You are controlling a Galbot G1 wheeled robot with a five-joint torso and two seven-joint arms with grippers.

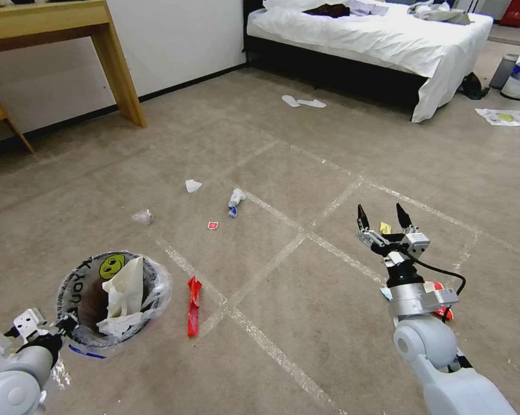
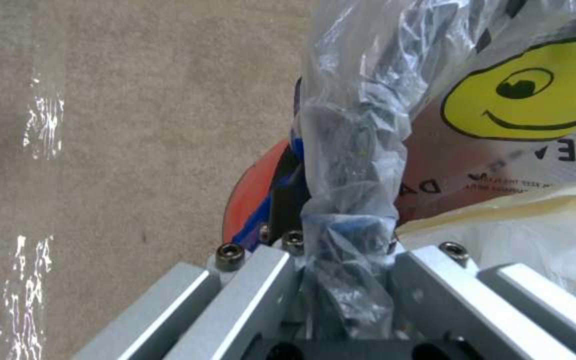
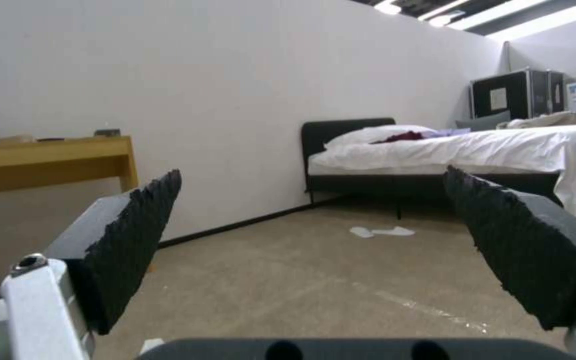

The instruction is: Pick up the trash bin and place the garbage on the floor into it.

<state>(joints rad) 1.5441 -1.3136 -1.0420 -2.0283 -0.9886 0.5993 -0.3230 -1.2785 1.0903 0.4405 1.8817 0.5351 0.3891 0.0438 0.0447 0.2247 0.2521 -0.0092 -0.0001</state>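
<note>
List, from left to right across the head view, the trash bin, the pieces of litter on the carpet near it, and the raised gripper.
trash bin → clear crumpled wrapper → long red wrapper → small red packet → white-and-blue crumpled piece → right gripper, fingers open.

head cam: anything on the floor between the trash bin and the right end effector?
In the head view, a red wrapper lies beside the trash bin; from there to the open right end effector is taped carpet.
</note>
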